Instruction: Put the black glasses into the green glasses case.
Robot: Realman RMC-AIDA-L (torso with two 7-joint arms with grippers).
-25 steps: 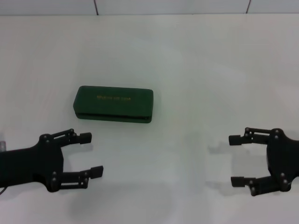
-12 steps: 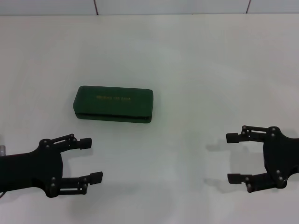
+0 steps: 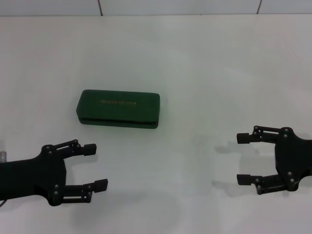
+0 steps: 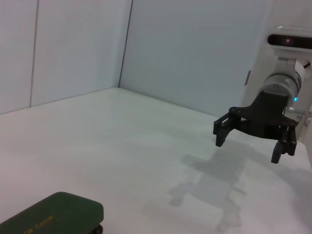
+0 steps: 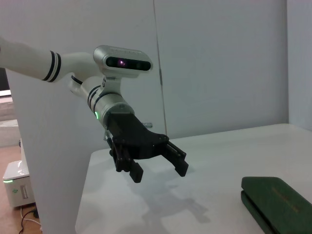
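Two grippers hang over the white table (image 3: 204, 73), and we see wide bare surface all around them. The green glasses case (image 3: 118, 108) lies closed, lid up with its gold lettering showing, left of centre and well back from the near edge; the table's far edge runs along the wall behind it. We cannot find the black glasses in any view.

Our left gripper (image 3: 95, 166) sits near the front left, fingers spread apart with nothing between them, a clear strip of table separating it from the case. Our right gripper (image 3: 243, 159) is at the front right, its fingers likewise splayed and empty, well apart from the case, with open table between the two arms.

Against the frame from a second ago, the left gripper sits slightly lower toward the near edge, and the right gripper has shifted a little, its fingertips pointing inward at about the same height. The case has not moved.
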